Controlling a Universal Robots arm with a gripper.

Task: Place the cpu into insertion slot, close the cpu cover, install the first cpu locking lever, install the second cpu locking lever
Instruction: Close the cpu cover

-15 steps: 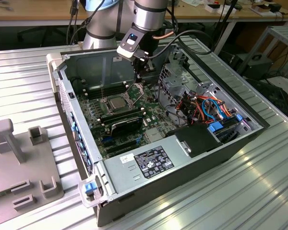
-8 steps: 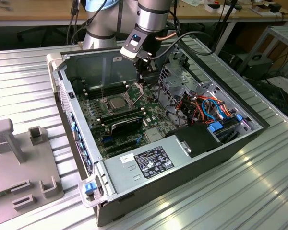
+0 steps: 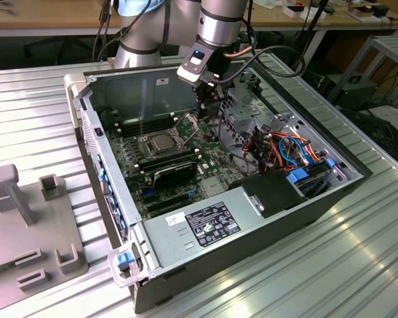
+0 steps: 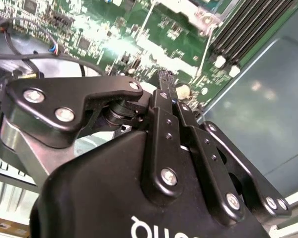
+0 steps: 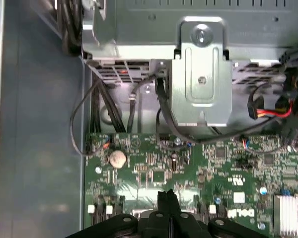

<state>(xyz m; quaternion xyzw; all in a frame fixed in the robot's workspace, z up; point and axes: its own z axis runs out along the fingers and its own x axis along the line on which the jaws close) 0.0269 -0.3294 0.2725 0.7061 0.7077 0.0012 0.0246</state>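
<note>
In the exterior view the cpu (image 3: 160, 140), a silver-grey square, lies in the insertion slot (image 3: 148, 147) on the green board. The cpu cover (image 3: 188, 124) stands tilted up at the socket's far side, and a thin locking lever (image 3: 142, 127) sticks upright beside the socket. My gripper (image 3: 203, 106) hangs just above and behind the raised cover. In both wrist views its black fingers (image 5: 167, 198) (image 4: 166, 84) are pressed together over the board, with nothing visible between them.
The open computer case (image 3: 113, 199) lies on a ribbed aluminium table. A metal drive cage (image 5: 201, 74) and bundled cables (image 3: 288, 149) crowd the side near the gripper. Memory sticks (image 3: 169, 162) and a power supply (image 3: 205, 222) sit nearer. Grey fixtures (image 3: 26, 218) stand at the exterior view's left.
</note>
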